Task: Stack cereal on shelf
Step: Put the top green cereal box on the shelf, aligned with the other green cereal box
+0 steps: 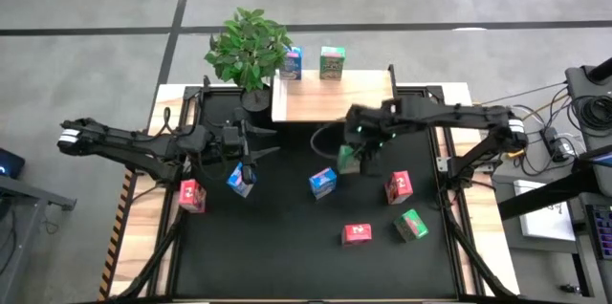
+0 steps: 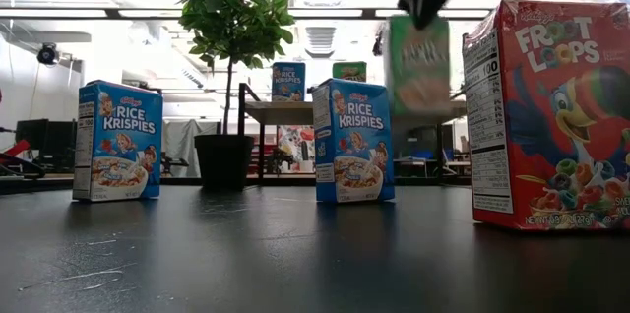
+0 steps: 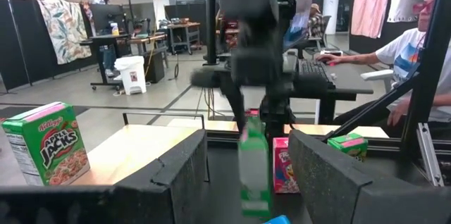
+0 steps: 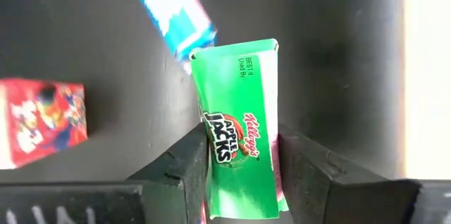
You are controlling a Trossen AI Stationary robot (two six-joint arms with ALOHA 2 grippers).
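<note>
My right gripper point(image 1: 359, 147) is shut on a green cereal box point(image 1: 348, 159), in the air over the dark mat just in front of the shelf point(image 1: 330, 101). The low view shows that box point(image 2: 420, 62) clear of the table. The light wooden shelf carries a blue box point(image 1: 292, 62) and a green box point(image 1: 332, 62) at its far edge. My left gripper point(image 1: 247, 159) is open and holds nothing, beside a blue box point(image 1: 240, 180) on the mat. Other boxes stand on the mat: blue point(image 1: 322, 183), red point(image 1: 398, 187), red point(image 1: 357, 234), green point(image 1: 412, 225), red point(image 1: 191, 194). My right gripper point(image 4: 243, 146) pinches the green box between its two fingers point(image 4: 190, 164), one on each of two opposite sides, near the box's upper end point(image 4: 243, 175). The fingers come from above, pointing down. The box hangs below them, lifted clear of the mat.
A leafy potted plant point(image 1: 249, 48) stands at the shelf's left side. The dark mat has a raised frame along its edges point(image 1: 442, 165). Between the boxes the mat point(image 1: 287, 208) is bare. A seated person point(image 3: 423, 41) shows in the room beyond the table.
</note>
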